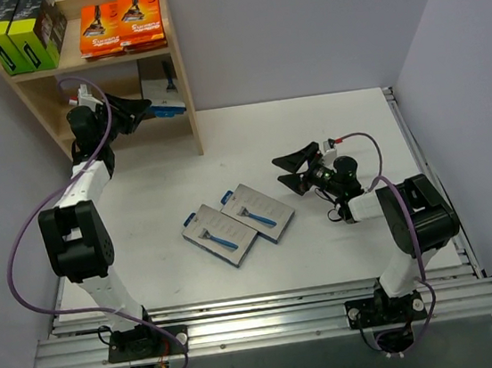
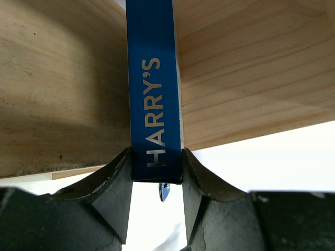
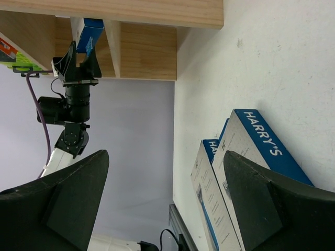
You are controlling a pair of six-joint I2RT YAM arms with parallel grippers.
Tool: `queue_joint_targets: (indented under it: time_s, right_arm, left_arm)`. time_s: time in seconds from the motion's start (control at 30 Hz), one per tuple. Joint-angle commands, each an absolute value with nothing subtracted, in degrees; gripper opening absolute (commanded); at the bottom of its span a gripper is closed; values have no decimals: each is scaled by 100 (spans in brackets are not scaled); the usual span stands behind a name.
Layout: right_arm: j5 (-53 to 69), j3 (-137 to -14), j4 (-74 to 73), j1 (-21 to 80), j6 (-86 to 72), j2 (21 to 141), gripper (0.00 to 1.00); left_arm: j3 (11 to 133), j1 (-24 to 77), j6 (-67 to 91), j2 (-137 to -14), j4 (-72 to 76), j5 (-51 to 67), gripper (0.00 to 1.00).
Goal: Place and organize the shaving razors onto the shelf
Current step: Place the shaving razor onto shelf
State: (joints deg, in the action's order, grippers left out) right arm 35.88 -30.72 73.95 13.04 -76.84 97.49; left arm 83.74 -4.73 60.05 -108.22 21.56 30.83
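The wooden shelf stands at the table's far left. Black and lime boxes and orange packs sit on its top tier. My left gripper reaches into the lower tier and is shut on a grey razor card. In the left wrist view its blue "HARRY'S" edge sits between my fingers, against the shelf wood. Two more grey cards lie side by side mid-table. My right gripper is open and empty, right of them; they show in its wrist view.
Grey walls close in the table at the back and right. A metal rail runs along the near edge by the arm bases. The right wrist view shows the left arm at the shelf.
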Motion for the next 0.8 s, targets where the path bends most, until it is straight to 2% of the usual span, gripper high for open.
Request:
queue_joint_targets:
  time_s: [0.0,0.1,0.23,0.4,0.43,0.77]
  right_arm:
    - [3753,-3296,8675,1248,-7699,9765,86]
    - [3762,-3270,8701,1231,-7717,9765,86]
    - [3771,-3243,8710,1222,-7699,9756,86]
    - [3797,-3191,8736,1195,-7682,9756,86]
    - [3806,-3182,8745,1187,-7690,9765,87]
    - [3850,-3155,8798,1125,-7690,9791,87]
  left_arm:
    - [8490,-325,5731,-10916,2417,3208,18]
    - [8473,-325,5556,-10872,2234,3156,44]
    - [8551,-308,5143,-10767,1759,2954,56]
    - [8867,-281,4501,-10714,933,2708,62]
    - [8990,-281,4404,-10714,836,2603,70]
    - [9447,-220,3762,-10688,89,2206,71]
